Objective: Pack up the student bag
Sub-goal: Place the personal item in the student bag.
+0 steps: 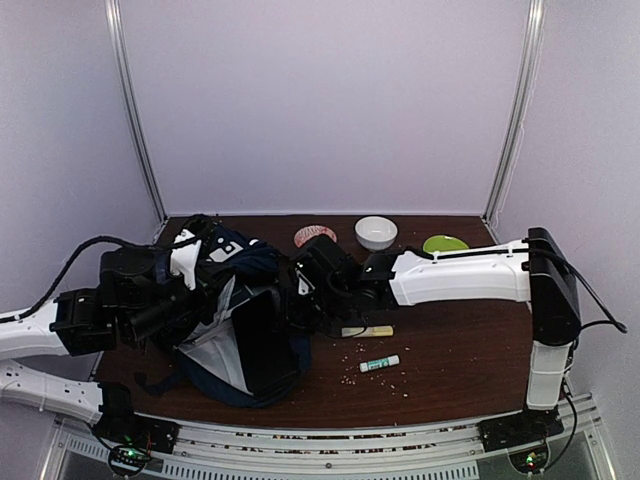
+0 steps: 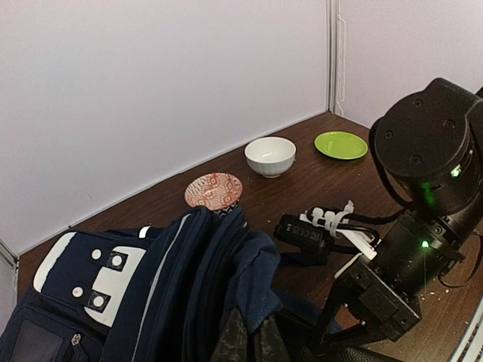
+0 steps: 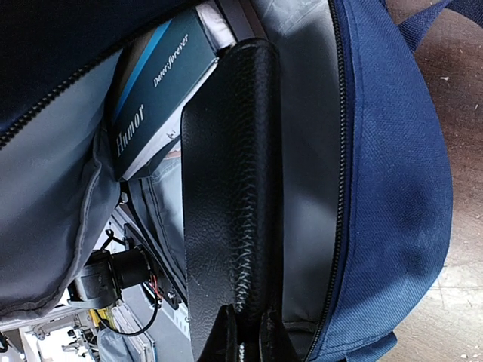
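Lying open at left-centre of table (image 1: 450,340), student bag (image 1: 285,375) has L gripper (image 2: 243,335) pinched tight on navy fabric at its mouth. Inside the mouth sits flat black case (image 3: 226,188), R gripper (image 3: 245,324) clamped on its edge; teal book (image 3: 162,83) touches it alongside. Behind bag: white bowl (image 1: 376,232), green plate (image 1: 445,243), patterned dish (image 1: 315,236). To bag's right, apart: marker (image 1: 367,331), glue stick (image 1: 379,363), crumbs (image 1: 350,355).
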Controlling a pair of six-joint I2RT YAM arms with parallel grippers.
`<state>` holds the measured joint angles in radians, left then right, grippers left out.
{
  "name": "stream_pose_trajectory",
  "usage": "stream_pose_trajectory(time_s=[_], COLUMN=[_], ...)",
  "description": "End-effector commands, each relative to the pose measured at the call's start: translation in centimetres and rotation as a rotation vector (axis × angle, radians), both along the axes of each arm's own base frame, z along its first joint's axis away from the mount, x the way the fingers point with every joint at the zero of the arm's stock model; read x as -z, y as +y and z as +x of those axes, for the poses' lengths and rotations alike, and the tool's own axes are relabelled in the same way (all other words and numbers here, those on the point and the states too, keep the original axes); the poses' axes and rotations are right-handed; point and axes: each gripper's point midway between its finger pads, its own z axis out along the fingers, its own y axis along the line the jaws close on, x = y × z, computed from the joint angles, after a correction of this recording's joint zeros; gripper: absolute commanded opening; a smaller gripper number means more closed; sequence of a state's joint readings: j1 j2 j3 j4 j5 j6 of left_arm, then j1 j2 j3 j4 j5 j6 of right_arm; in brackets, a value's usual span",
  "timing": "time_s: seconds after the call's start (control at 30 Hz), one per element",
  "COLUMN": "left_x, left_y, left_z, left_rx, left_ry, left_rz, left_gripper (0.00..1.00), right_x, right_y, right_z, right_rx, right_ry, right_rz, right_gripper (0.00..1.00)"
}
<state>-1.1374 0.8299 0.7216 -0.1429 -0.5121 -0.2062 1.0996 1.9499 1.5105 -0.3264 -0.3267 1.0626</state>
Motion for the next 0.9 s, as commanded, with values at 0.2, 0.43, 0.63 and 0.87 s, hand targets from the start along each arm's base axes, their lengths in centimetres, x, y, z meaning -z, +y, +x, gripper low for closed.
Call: stream_pose_trajectory(time_s=[0.2, 0.43, 0.63, 0.87], left_x=[-4.7, -6.0, -6.7, -7.2], left_y=[2.1, 2.9, 1.9, 0.8], left_z=[0.5, 0.2, -1.2, -2.6], left_rx=[-0.083, -0.077, 0.033, 0.146], left_ry=[-0.116, -0.16, -0.169, -0.16], left_rz=[-0.106, -0.095, -0.122, -0.146], left_gripper=[0.0, 0.0, 0.0, 0.0], right_x=[-4.8, -6.7, -10.5, -12.0], right_y=[-2.5, -2.9, 1.1, 4.2], right_z=[-0.3, -2.6, -2.8, -2.1], right_rx=[-0.03, -0.082, -0.124, -0.147], right_ry=[-0.13, -0.101, -0.049, -0.024], right_rz=[0.023, 0.139, 0.336, 0.4], right_gripper=[0.0, 0.0, 0.0, 0.0])
